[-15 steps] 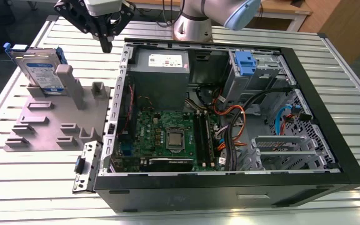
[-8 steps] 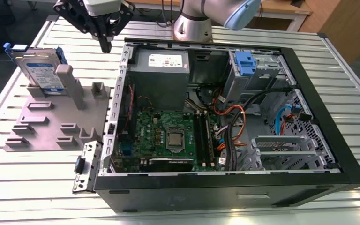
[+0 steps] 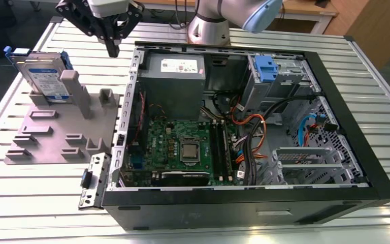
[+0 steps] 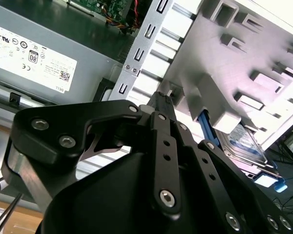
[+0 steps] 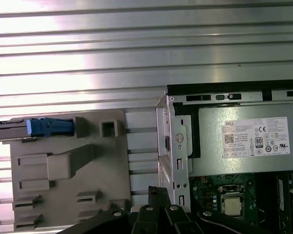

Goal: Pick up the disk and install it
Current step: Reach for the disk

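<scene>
The disk (image 3: 42, 76) is a silver drive with a white-and-blue label and blue rails. It stands on edge in a slot at the back of the grey holder plate (image 3: 53, 134), at the exterior view's left. The first wrist view shows the disk (image 5: 49, 127) edge-on, and the second wrist view shows the disk (image 4: 246, 145) past the holder's posts. My gripper (image 3: 114, 49) hangs above the gap between the holder plate and the computer case, to the exterior view's right of the disk and apart from it. The gripper (image 4: 163, 97) is shut with nothing in it.
An open computer case (image 3: 330, 76) lies on the slatted metal table (image 3: 39, 203). Inside are a power supply (image 3: 174, 66), a motherboard (image 3: 181, 147), cables and a metal drive cage (image 3: 283, 76) with a blue latch (image 3: 266, 68). The holder plate carries several upright posts (image 3: 76, 91).
</scene>
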Available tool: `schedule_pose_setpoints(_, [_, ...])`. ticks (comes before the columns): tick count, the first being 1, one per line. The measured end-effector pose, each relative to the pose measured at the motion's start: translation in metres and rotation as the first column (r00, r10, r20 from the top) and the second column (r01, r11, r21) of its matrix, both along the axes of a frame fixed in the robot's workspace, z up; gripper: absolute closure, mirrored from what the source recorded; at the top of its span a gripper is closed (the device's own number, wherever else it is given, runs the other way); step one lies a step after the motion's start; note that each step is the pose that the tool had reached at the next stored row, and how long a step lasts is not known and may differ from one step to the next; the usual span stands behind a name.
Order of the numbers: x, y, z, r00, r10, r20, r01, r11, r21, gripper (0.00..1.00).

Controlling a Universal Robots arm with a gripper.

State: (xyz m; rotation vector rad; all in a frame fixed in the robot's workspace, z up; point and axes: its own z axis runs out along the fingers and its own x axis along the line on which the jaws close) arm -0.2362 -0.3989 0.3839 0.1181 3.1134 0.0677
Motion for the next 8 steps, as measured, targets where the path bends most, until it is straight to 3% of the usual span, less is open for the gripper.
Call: schedule_pose_setpoints(8, [-0.0090,0.0001,-0.0006,1.0000,0.000,0.0000,0.000,1.0000,0.0001,0.89])
